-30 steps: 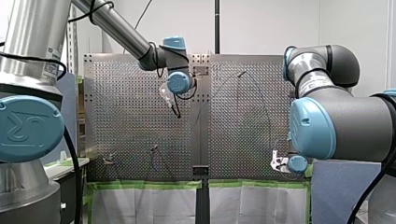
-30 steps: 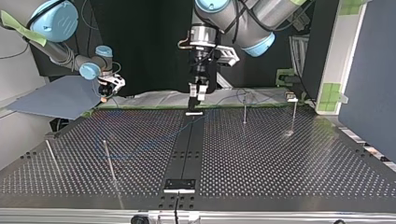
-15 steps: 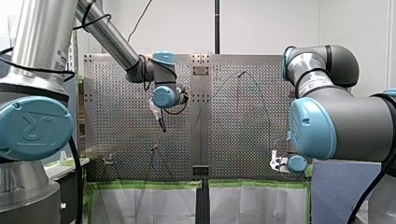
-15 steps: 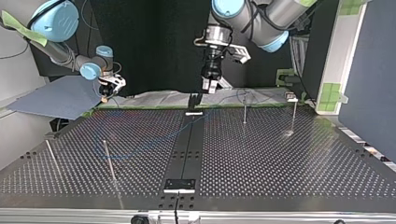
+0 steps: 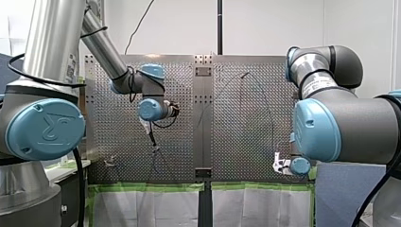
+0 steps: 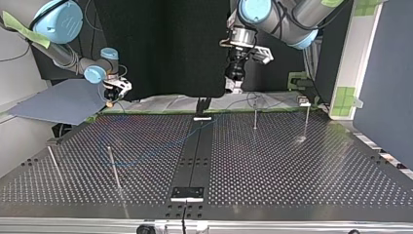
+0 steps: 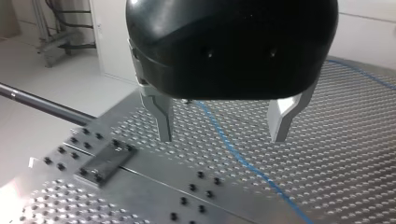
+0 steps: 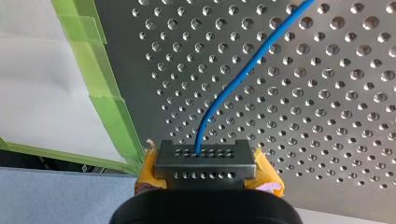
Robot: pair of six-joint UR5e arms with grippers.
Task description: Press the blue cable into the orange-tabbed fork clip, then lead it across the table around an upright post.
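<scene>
Both grippers matter here: my right gripper (image 8: 204, 163), at the top view's upper left, is clamped on the blue cable (image 8: 243, 77), while my left gripper (image 7: 222, 138) hangs spread and empty above it, so an off-line descent could miss or drag slack sideways.

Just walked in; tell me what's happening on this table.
My right hand, with yellow pads, is shut on the thin blue cable at the edge of the perforated metal table. My left hand, black with metal fingers, hovers open and empty above the table, with a stretch of the cable lying on the surface below it. The rest of the cable lies loose across the table. Whether it rounds any of the thin upright metal posts I cannot tell.
</scene>
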